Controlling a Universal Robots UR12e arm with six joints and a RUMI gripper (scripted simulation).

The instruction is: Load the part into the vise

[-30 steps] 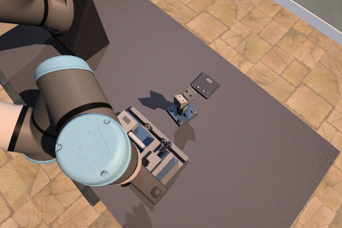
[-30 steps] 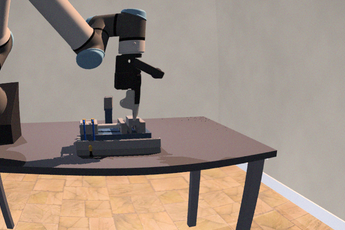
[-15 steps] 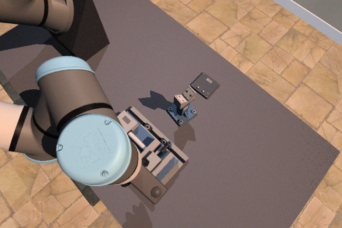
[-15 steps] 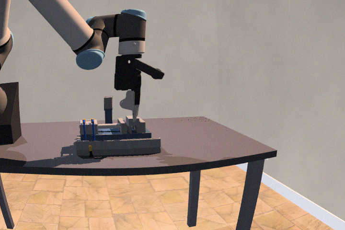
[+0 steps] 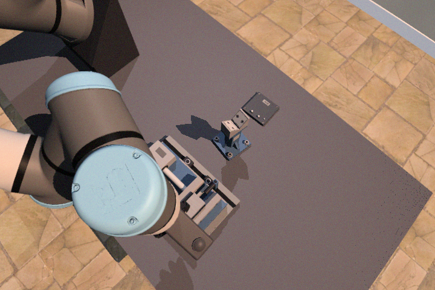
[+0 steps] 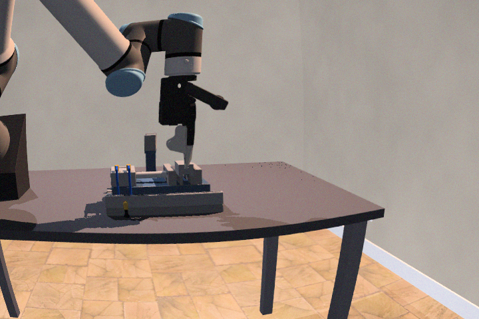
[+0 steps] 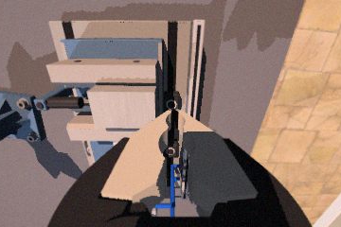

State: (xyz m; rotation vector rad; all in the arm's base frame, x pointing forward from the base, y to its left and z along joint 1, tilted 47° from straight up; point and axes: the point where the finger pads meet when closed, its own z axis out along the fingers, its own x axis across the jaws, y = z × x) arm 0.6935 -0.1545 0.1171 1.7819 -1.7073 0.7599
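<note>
The pale block-shaped part (image 5: pixel 194 203) (image 6: pixel 179 173) (image 7: pixel 123 108) lies in the open vise between the fixed jaw (image 5: pixel 208 209) (image 6: pixel 196 177) (image 7: pixel 102 72) and the rod-side jaw (image 7: pixel 79 132). Its long side faces the fixed jaw, with a thin dark line between them. One end faces the dark work stop (image 5: pixel 209 187) (image 7: pixel 64 102), touching or nearly so. No slot shows on its top; the underside and low bars are hidden. My gripper (image 6: pixel 187 166) (image 7: pixel 173 111) is shut and empty, fingertips low beside the part's other end. The arm hides the fingers in the top view.
The V-block (image 5: pixel 234 123) (image 6: pixel 150 143) stands on its blue base (image 5: pixel 238 145) behind the vise. The dark infeed plate (image 5: pixel 267 109) lies beyond it with no part on it. The white cylinder rod (image 5: pixel 173 177) and blue hoses (image 7: pixel 172 199) are on the vise's cylinder side.
</note>
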